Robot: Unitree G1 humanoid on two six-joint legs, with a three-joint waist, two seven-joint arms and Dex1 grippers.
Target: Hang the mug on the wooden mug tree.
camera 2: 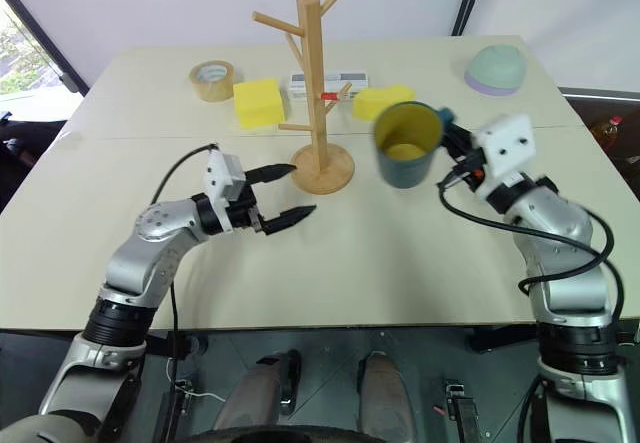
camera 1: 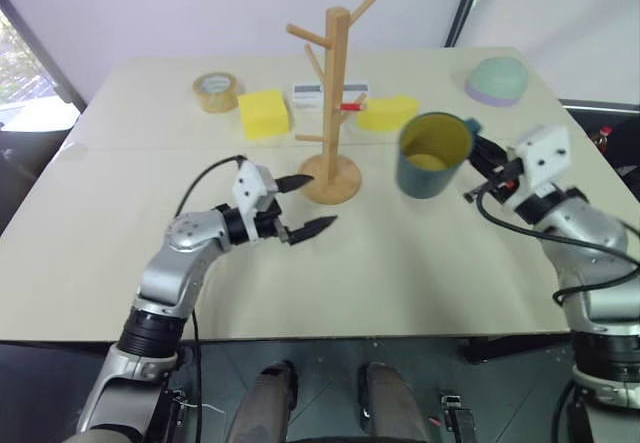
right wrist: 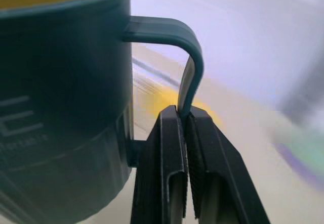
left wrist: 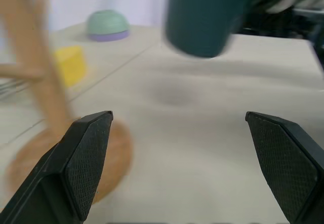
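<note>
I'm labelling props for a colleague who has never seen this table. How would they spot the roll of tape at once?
Start at the wooden mug tree standing mid-table and look toward the far left corner of the table. Past the yellow sponge block lies the roll of tape, flat on its side. It is the one tan ring with a hole through it.

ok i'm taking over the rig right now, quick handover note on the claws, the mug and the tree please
Right claw: shut on the mug's handle, holding the mug in the air to the right of the wooden mug tree, tilted so its yellow inside faces the camera.
Left claw: open and empty, hovering just left of the tree's round base.
Tree stands upright mid-table, pegs bare.
Done: mug picked up by its handle and lifted.
Left: carry it to the tree, slip the handle over a peg, release.
</note>
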